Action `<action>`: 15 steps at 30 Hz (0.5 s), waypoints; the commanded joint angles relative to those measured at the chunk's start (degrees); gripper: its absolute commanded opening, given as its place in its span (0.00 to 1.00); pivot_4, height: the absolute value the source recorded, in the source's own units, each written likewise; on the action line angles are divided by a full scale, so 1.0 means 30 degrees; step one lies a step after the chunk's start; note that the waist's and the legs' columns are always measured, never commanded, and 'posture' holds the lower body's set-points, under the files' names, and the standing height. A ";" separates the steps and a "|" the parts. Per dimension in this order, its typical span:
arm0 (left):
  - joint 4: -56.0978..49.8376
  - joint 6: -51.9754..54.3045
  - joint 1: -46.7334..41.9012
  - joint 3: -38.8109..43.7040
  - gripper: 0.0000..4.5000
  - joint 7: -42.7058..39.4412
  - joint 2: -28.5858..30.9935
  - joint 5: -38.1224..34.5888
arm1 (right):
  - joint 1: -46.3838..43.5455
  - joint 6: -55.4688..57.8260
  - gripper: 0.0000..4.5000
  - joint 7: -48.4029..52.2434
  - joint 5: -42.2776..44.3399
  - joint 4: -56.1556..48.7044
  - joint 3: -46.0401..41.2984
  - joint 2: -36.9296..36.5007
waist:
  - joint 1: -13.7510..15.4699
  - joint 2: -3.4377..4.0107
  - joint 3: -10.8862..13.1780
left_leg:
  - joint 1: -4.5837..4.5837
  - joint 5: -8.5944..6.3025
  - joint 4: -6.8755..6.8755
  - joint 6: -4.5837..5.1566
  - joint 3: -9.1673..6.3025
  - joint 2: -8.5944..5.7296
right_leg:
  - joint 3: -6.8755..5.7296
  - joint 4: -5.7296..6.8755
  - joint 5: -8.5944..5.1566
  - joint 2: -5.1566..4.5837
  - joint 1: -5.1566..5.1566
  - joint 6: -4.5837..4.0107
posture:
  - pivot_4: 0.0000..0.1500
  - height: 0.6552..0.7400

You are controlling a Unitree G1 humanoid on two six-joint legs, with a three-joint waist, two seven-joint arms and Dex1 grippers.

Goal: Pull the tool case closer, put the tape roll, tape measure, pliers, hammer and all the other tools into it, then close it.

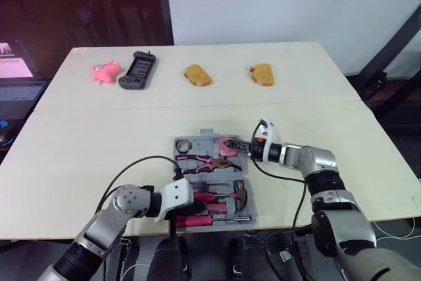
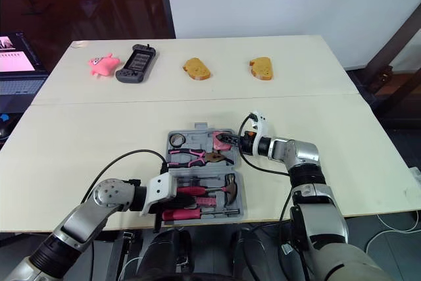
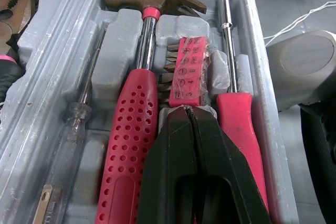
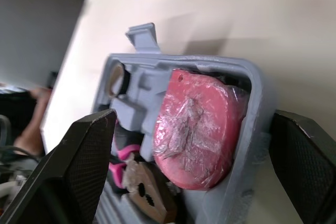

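Head stereo pair is looking forward and down from above the table's near edge, standing far enough back to take in the whole top. Both eyes are sharing one scene, slightly offset sideways. Left wrist camera is looking along the left gripper, very close onto the hammer in the tool case's near half. Right wrist camera is looking along the right gripper, close on the tape measure in the case's far corner. All four views are sharing the case.
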 commanded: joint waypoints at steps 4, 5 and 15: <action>0.0109 0.0784 0.0654 -0.0090 0.00 0.0456 0.0065 0.0202 | -0.0799 -0.0838 1.00 0.3480 0.1486 -0.0571 -0.0942 0.0049 | 0.0011 0.0004 0.0001 | 0.0000 0.0000 -0.0003 0.0000 -0.0008 0.0000 | 0.0008 0.0000 0.0000 0.0000 -0.0004 0.0000 | 1.00 0.75; -0.0009 0.0887 0.0688 -0.0050 0.00 0.0503 0.0099 0.0165 | -0.0726 -0.0728 1.00 0.3802 0.1730 -0.0897 -0.1066 -0.0025 | 0.0026 0.0004 0.0001 | 0.0000 0.0000 -0.0004 0.0000 -0.0010 0.0000 | 0.0008 0.0000 0.0000 0.0000 -0.0004 0.0000 | 1.00 0.75; -0.2641 0.2796 0.1933 0.2851 0.00 0.2076 0.1213 -0.0715 | 0.0767 0.0874 1.00 0.6094 0.3515 -0.4070 -0.1121 -0.0761 | 0.0056 0.0005 0.0004 | -0.0001 0.0002 -0.0028 -0.0005 -0.0030 0.0003 | 0.0013 -0.0002 0.0000 -0.0006 -0.0015 -0.0003 | 1.00 0.75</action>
